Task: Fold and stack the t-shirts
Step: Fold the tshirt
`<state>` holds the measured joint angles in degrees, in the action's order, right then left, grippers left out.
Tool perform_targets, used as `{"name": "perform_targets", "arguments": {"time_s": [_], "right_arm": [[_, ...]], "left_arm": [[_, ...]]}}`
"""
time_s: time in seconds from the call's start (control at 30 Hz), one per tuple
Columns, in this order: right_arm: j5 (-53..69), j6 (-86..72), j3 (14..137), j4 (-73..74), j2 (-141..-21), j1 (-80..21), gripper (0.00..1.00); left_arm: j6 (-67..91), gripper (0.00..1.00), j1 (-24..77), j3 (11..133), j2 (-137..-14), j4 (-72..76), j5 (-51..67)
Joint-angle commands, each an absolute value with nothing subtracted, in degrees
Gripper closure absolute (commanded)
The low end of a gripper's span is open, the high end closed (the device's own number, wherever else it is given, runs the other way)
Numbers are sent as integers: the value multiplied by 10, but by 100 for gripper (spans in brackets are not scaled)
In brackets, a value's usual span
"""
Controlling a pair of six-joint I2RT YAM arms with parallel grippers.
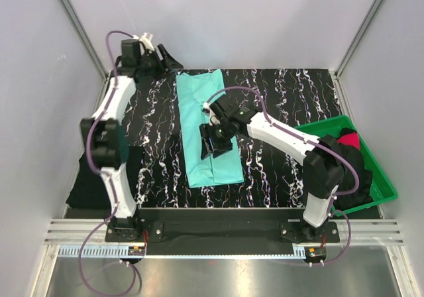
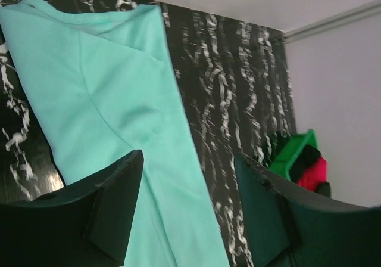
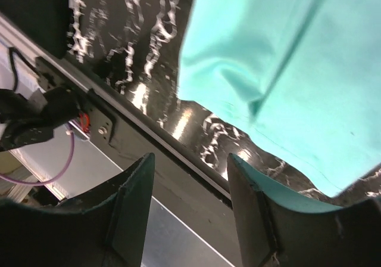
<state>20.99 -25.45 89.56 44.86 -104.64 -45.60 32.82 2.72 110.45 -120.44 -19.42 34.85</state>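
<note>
Turquoise-mint t-shirt (image 1: 195,105) lies folded into a long strip on the black marbled mat (image 1: 285,98). It runs from the mat's far edge toward the near edge, a little left of the middle.

The right gripper (image 1: 216,142) hangs over the near half of this strip, above its right-hand side. Its two fingers (image 3: 134,195) stand apart with nothing between them. In the right wrist view the shirt's near corner sits beyond the fingertips. The cloth fills the upper right of that view, and the mat and the table's near edge show in the gap between the fingers. The fingertips do not touch the cloth.

The left gripper (image 1: 164,57) is up at the mat's far left corner, just beside the shirt's far end. Its fingers (image 2: 113,195) are also spread and empty. The left wrist view looks down the length of the strip, with the folded cloth lying past and below the fingertips and none of it pinched.

A green tray (image 1: 383,181) sits at the mat's right edge, toward the near corner. It holds a bunched red-pink t-shirt (image 1: 350,140) and a black t-shirt (image 1: 363,163), both well apart from either gripper.
</note>
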Motion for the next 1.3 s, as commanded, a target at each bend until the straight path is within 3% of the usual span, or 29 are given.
{"name": "perform_targets", "arguments": {"time_s": [0.0, 0.3, 0.33, 0.4, 0.5, 0.8, 1.27], "right_arm": [[243, -222, 846, 454, -1050, -444, 41], [271, -268, 725, 369, -955, -332, 53], [286, -269, 706, 362, -950, -306, 63], [336, -257, 692, 359, -962, -290, 73], [338, -259, 676, 354, -967, -272, 78], [333, -295, 609, 314, -932, -269, 93], [343, -307, 580, 283, -946, -269, 93]], "left_arm": [[323, 35, 46, 967, -1091, -199, 350], [313, 62, 155, 648, -887, -200, 312], [324, 66, 163, 633, -877, -200, 297], [335, 75, 185, 589, -852, -198, 280], [348, 84, 215, 541, -835, -199, 246], [376, 90, 250, 484, -878, -117, 255], [431, 93, 338, 473, -988, -48, 294]]}}
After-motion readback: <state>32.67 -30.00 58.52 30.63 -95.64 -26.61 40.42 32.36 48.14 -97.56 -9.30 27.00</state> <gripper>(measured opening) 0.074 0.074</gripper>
